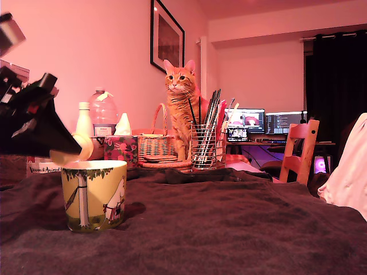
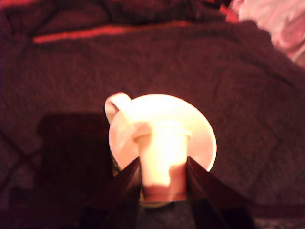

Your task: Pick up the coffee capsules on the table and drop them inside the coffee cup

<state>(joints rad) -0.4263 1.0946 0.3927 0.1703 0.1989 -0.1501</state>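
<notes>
Wrist view, item one: gripper [image 2: 162,179], two dark fingers [image 2: 126,183] closed partway, clamped on either side of the coffee capsule [image 2: 162,155]; capsule cream-white, tapered, rimmed wide end pointing away from the camera, narrow end seated between the fingers

Item two: coffee cup [image 2: 202,131], pale interior and handle visible directly beneath the capsule, the capsule's outline falling inside the rim on all sides but the near one (glare washes out the finer edges)

Exterior view, same items: gripper [image 1: 69,152] at the exterior view's left, dark arm angled downward, capsule [image 1: 71,150] a pale blurred shape just above the rim of the coffee cup [image 1: 94,195]; cup yellow-green with white tree trunk print, upright on the table [image 1: 229,229] with its dark brown fuzzy cloth

Step in hand, by judgement: carry finished or nearly so, capsule poised over the cup mouth, release not yet made

Next move, by judgement: part the fingers enough to free the rimmed end, keeping the arm steady so the capsule falls inside and does not clip the rim; little further descent seems needed

Background, not involved: orange cat [image 1: 182,109], wire pen holder [image 1: 205,146], wicker basket [image 1: 156,146]
</notes>
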